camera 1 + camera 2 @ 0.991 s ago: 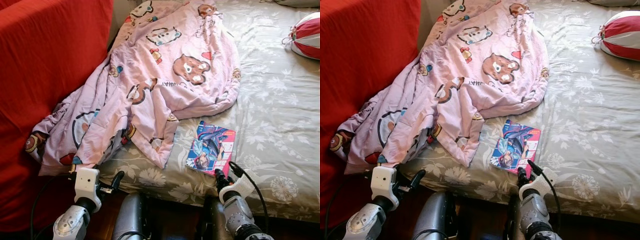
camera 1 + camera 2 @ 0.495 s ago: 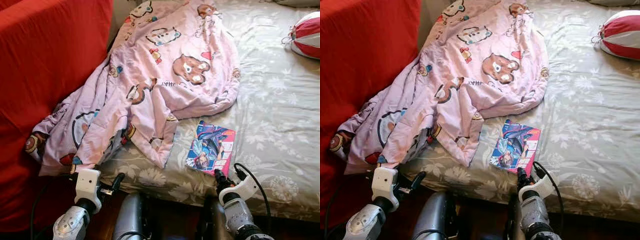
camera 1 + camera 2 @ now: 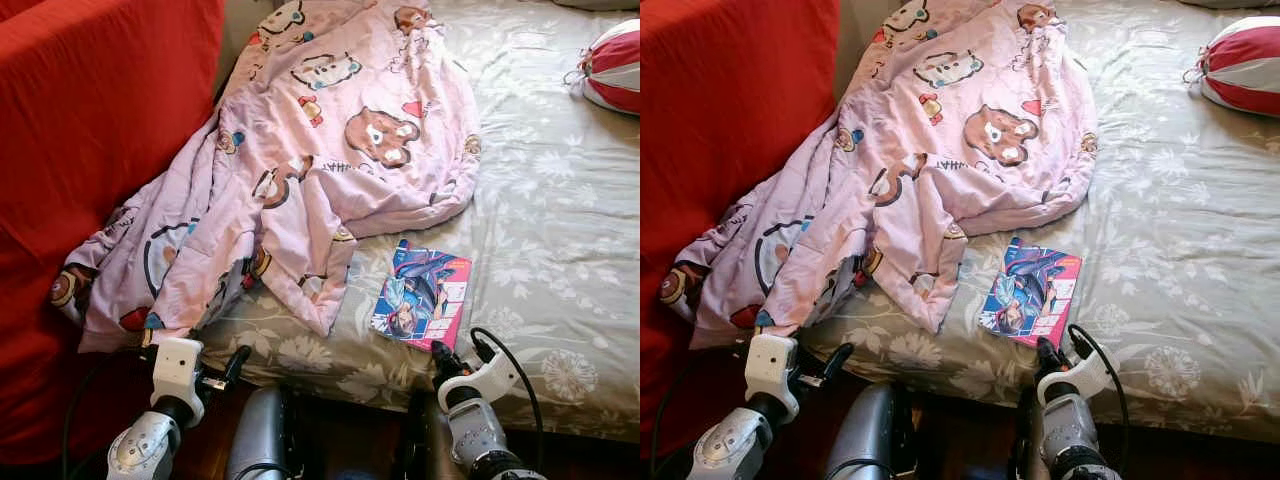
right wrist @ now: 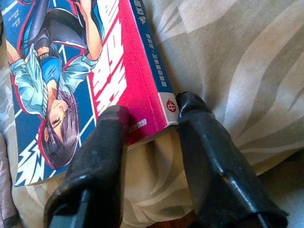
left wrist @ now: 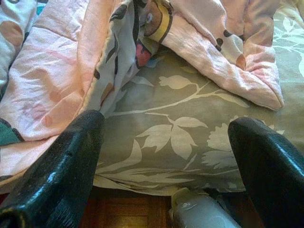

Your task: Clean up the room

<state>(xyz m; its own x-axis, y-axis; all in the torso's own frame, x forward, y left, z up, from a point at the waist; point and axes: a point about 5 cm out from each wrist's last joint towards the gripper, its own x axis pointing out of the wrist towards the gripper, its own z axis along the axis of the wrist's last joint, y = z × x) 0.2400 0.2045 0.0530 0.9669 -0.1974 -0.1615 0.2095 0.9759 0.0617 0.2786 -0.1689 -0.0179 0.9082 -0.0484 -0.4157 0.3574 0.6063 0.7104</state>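
- Two grippers are seen low at the near edge of the bed (image 3: 560,200), which is covered by a grey floral sheet.
- A comic book (image 3: 423,298) with a blue spine lies flat on the sheet near that edge, just beside the hem of a crumpled pink quilt (image 3: 330,150).
- The right gripper (image 4: 152,133) is placed at the book's near corner, its fingers (image 4: 102,156) parted on either side of that corner; nothing is clamped yet.
- The left gripper (image 5: 166,156) is held spread and empty before the mattress edge, below the quilt's hanging fold.
- A red and white striped cushion (image 3: 612,68) rests at the far right of the bed.
- Picking up the book is judged to be the step in hand; next, the fingers need to be brought together on the corner and the book lifted clear.
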